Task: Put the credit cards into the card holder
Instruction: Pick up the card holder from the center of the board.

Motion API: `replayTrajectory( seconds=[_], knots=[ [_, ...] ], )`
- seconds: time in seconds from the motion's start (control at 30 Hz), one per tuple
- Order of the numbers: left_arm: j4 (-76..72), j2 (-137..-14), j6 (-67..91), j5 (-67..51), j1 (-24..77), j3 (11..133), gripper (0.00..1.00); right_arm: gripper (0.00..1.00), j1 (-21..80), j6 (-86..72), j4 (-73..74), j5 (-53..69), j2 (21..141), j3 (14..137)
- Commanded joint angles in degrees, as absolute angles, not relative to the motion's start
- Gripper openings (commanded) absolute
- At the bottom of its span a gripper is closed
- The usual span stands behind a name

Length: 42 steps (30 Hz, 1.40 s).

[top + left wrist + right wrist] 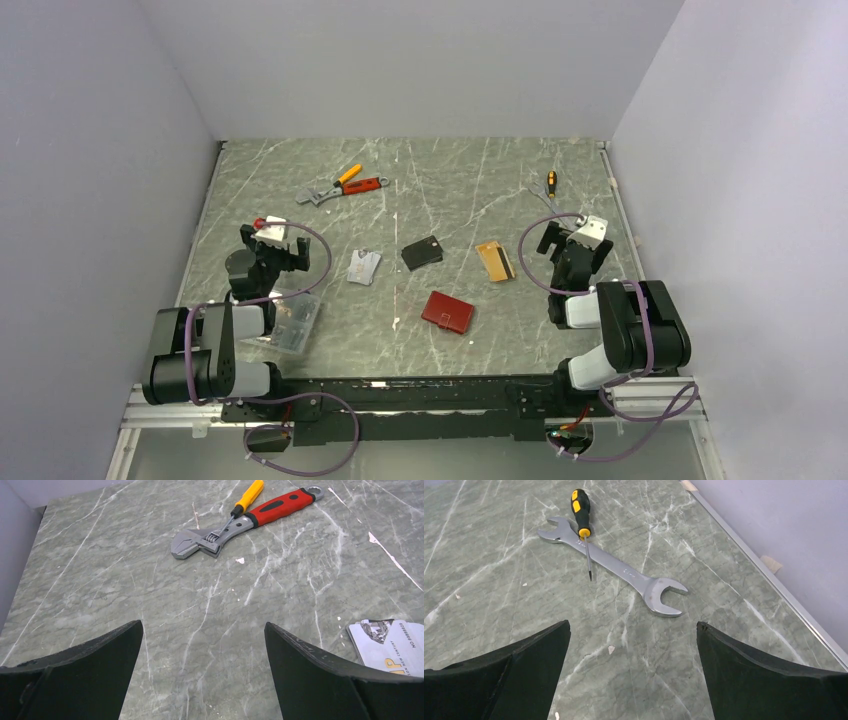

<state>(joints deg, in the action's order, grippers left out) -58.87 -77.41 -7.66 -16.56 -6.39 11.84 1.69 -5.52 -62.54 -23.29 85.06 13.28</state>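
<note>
The red card holder (447, 312) lies shut on the marble table, near the front middle. A silver-white credit card (363, 266) rests to its upper left; its corner (387, 647) shows at the right edge of the left wrist view. An orange-gold credit card (495, 260) lies to the holder's upper right. My left gripper (272, 240) hovers open at the left, nothing between its fingers (100, 670). At the right side my right gripper (578, 238) also stands open and empty, right of the orange-gold card, its fingers (749, 675) wide apart.
A flat black rectangle (422, 252) lies between the two cards. A clear plastic box (290, 320) sits by the left arm. A red-handled adjustable wrench (240, 525) with a yellow screwdriver (245, 497) lies far left; a steel spanner (619, 572) and a black-yellow screwdriver (581, 515) lie far right.
</note>
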Motion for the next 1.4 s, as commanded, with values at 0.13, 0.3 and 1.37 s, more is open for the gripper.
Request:
replayTrajectory(
  seconds=[0.13, 0.3, 1.37],
  knots=[
    [-61.3, -77.0, -6.8, -16.0, -6.2, 12.2, 0.99, 1.00, 1.9, -5.8, -61.7, -23.5, 82.9, 14.3],
    [-61.4, -76.8, -6.7, -16.2, -6.2, 12.2, 0.99, 1.00, 3.7, -11.2, -25.6, -33.8, 75.8, 30.7],
    [46.5, -65.1, -18.8, -26.0, -6.5, 60.3, 0.99, 1.00, 60.9, -30.6, 31.3, -35.5, 82.0, 54.8]
  ],
)
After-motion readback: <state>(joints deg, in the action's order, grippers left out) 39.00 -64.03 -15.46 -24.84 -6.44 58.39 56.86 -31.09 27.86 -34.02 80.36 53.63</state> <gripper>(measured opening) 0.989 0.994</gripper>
